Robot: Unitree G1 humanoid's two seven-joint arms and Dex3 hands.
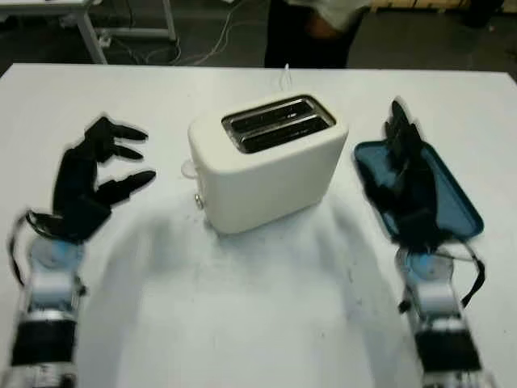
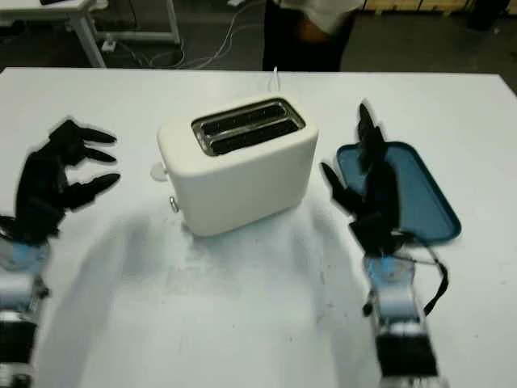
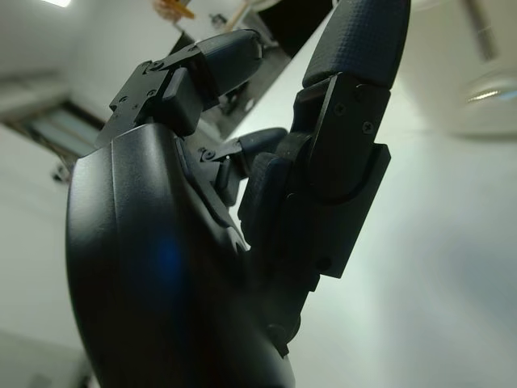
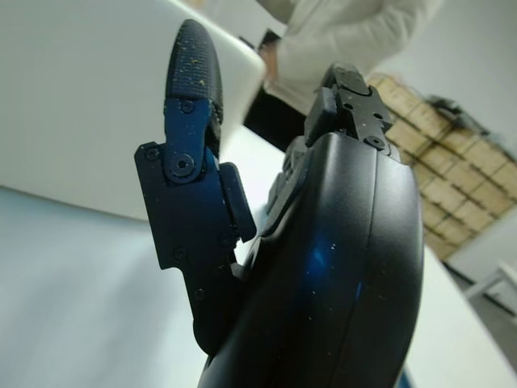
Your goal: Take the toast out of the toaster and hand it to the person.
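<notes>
A cream toaster [image 1: 266, 162] stands in the middle of the white table [image 1: 242, 323]; it has 2 long slots on top, and they look dark inside; I cannot tell if any toast sits in them. A small knob sticks out on the toaster's end that faces the left hand [image 1: 97, 174]. The left hand is up off the table, well to the left of the toaster; it holds nothing and is open, with its black fingers [image 1: 129, 184] pointing toward the toaster. The right hand [image 2: 367, 182] is up on the right side of the toaster, near it but not touching; it also holds nothing and is open, with its fingers pointing up and away from the robot. A blue tray [image 2: 424, 194] lies flat on the table just past the right hand. A person [image 2: 311, 28] in a light top and dark trousers stands at the far edge of the table, behind the toaster.
</notes>
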